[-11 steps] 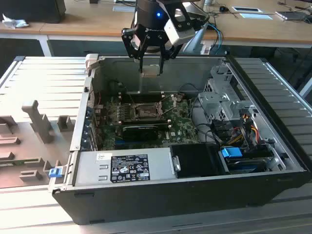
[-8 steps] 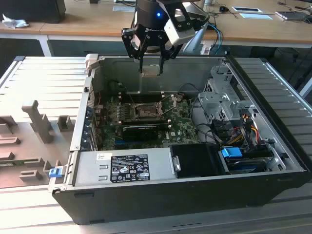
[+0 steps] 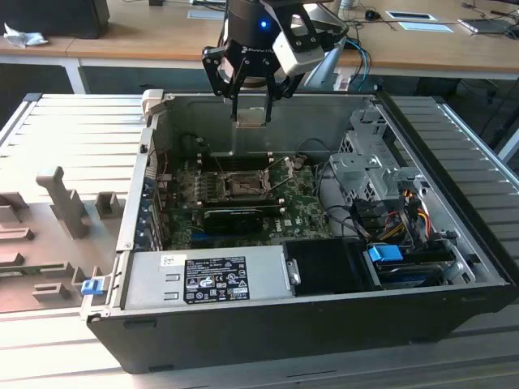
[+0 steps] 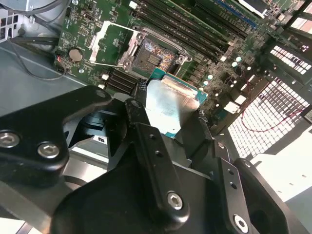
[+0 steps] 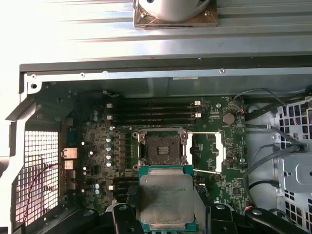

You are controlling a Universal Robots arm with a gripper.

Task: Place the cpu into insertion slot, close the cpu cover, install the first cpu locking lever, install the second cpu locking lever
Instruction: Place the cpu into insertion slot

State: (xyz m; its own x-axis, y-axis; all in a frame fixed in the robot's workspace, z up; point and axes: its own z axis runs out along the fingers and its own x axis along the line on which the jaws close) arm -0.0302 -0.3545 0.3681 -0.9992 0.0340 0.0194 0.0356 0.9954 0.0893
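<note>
My gripper [image 3: 251,112] hangs over the back of the open computer case, shut on the cpu [image 3: 251,117], a thin silvery square with a green edge. In both wrist views the cpu [image 5: 167,197] [image 4: 170,105] sits flat between the black fingers [image 4: 141,124], held well above the board. The insertion slot [image 3: 243,185] [image 5: 161,148] [image 4: 151,58] lies bare and dark on the green motherboard, below and just ahead of the chip. The cpu cover [image 5: 208,152] [image 4: 109,44] is swung open and lies beside the slot, with thin lever wires along it.
A grey power supply [image 3: 207,279] fills the case's near side. A metal drive cage [image 3: 373,162] and cable bundles [image 3: 397,211] are at the exterior view's right. Memory slots [image 5: 151,114] run beside the socket. A black ribbed block [image 3: 231,215] lies just in front of it.
</note>
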